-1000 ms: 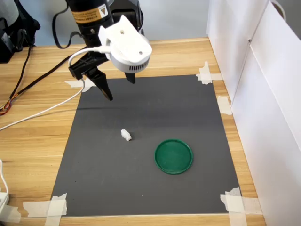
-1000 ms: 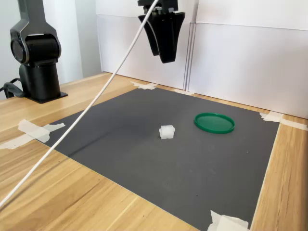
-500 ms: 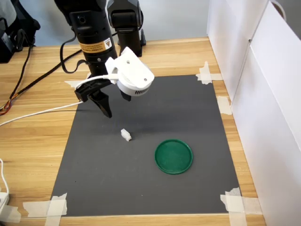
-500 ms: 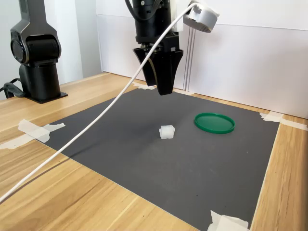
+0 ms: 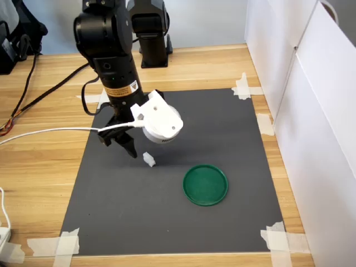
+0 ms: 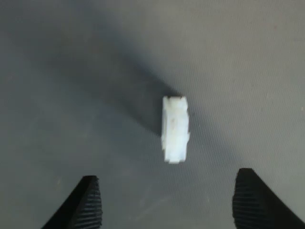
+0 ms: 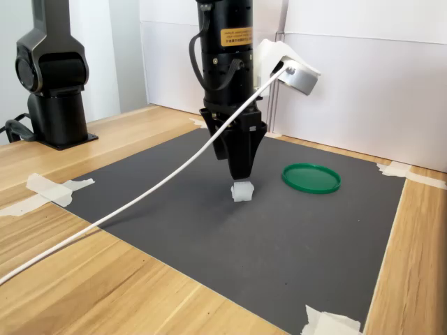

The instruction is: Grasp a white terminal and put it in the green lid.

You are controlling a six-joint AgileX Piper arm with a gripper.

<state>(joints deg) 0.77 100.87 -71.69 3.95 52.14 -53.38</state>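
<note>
My gripper [image 7: 242, 172] hung just above the white terminal [image 7: 242, 191] in the second exterior view, tips pointing down, not touching it; in the wrist view the two dark fingertips [image 6: 86, 202] stood apart, one to either side of the terminal [image 6: 175, 129], with bare mat between each and the block; jaws parted, nothing held.

The terminal lay on the dark grey mat [image 5: 183, 222], near its middle; in the first exterior view it [image 5: 148, 159] sat to the left of the green lid [image 5: 205, 184], clearly apart from it; in the second exterior view the lid [image 7: 311, 178] lay to the terminal's right and further back, flat on the mat, nothing inside it.

The white camera housing [image 5: 159, 120] on my wrist sat above the mat in the first exterior view; a white cable [image 7: 147, 193] ran from it down toward the second exterior view's lower left, crossing over mat and wooden table [image 7: 84, 279]; mat corners were fixed with white tape strips [image 5: 61, 243]; a white wall panel [image 7: 363, 91] stood behind the mat in the second exterior view.
</note>
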